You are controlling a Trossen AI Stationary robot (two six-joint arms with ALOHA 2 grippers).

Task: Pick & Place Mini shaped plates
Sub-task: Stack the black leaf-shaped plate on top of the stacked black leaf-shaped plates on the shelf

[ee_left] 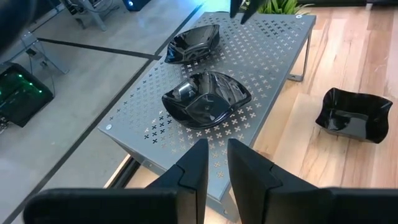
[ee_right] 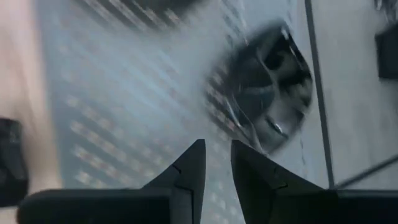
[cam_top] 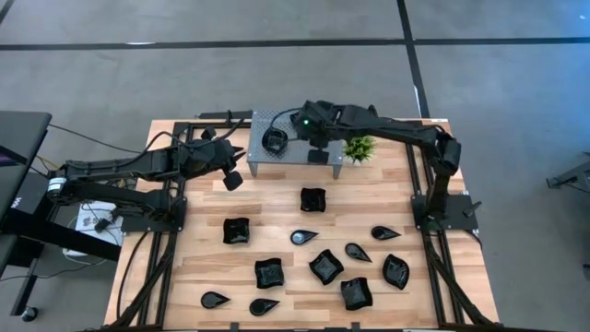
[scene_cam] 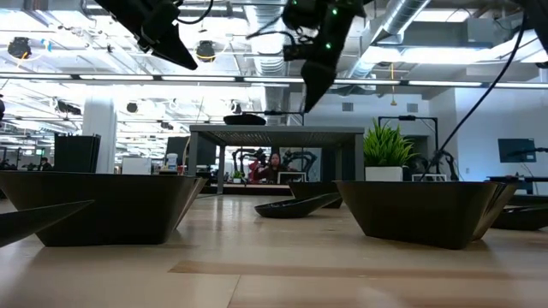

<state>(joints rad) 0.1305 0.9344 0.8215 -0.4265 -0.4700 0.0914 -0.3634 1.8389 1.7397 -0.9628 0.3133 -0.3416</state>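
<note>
Several glossy black mini plates lie flat on the near half of the wooden table, among them a wavy square one [cam_top: 313, 198] and a teardrop one [cam_top: 303, 237]. Two more rest on the grey perforated stand [cam_top: 295, 152] at the far side: one [ee_left: 207, 99] closer to the left arm, one [ee_left: 194, 43] behind it. My right gripper [cam_top: 313, 140] moves part open above the stand, beside a plate [ee_right: 267, 93], touching nothing. My left gripper [cam_top: 232, 178] waits part open in the air off the stand's left end [ee_left: 217, 163].
A small green potted plant [cam_top: 359, 148] stands at the stand's right end. Black frame rails run along the table's left and right sides. Bare wood lies between the stand and the plates. In the low view, large plates [scene_cam: 103, 205] sit close to the near edge.
</note>
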